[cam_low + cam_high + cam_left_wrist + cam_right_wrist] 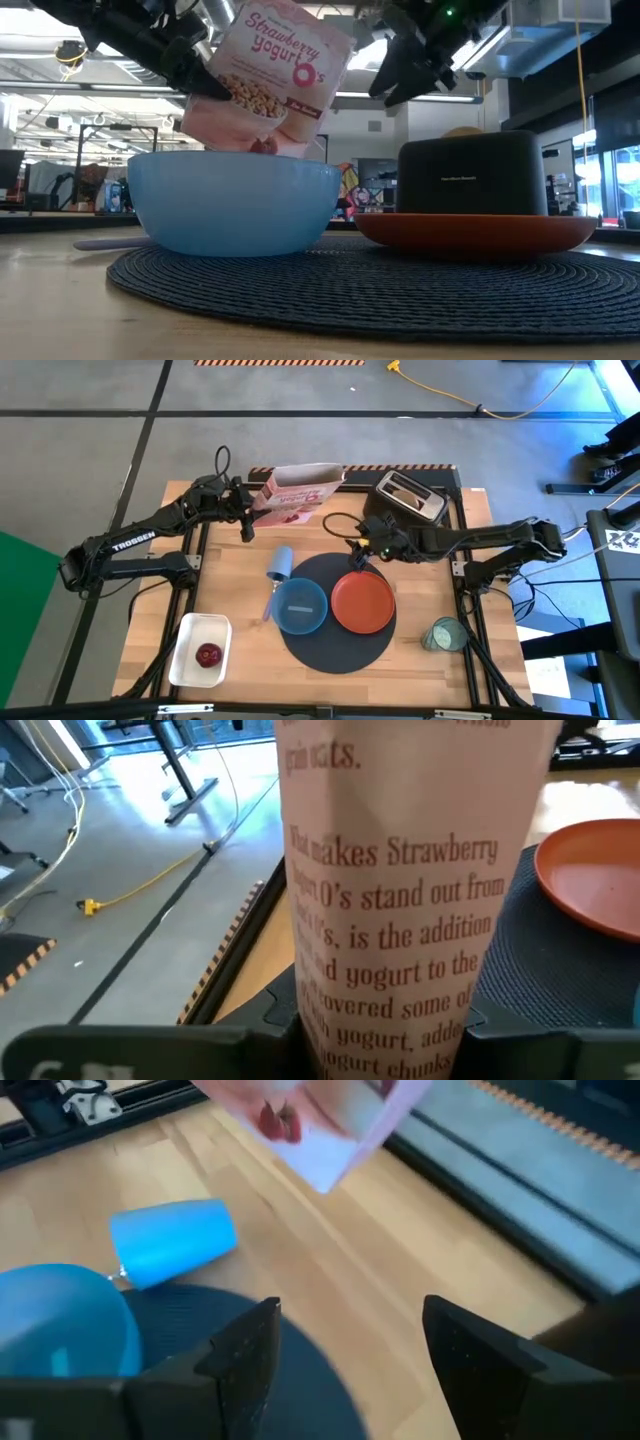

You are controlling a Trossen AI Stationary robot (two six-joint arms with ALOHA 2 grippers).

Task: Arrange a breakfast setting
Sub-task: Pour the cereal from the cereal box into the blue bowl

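A wooden desk (420,670) on grey concrete floor (80,460) carries one dark round mat (335,650), one blue bowl (300,606), one orange plate (362,603), and apparently one pale green cup (442,634). The left pincer (246,510) clamps the cereal box (298,493); the right pincer (356,556) hangs open and empty.

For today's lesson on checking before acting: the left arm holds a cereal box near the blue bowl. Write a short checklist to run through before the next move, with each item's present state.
1. left gripper shut on the cereal box: ok, box is lifted off the table.
2. blue bowl upright on the dark mat: ok.
3. Box above the bowl: not ok, it hangs behind the bowl, near the table's far edge.
4. right gripper clear of the box: ok, open and empty, above the mat's far edge beside the orange plate.
5. Box top opened for pouring: cannot tell.
6. Bowl empty: cannot tell.
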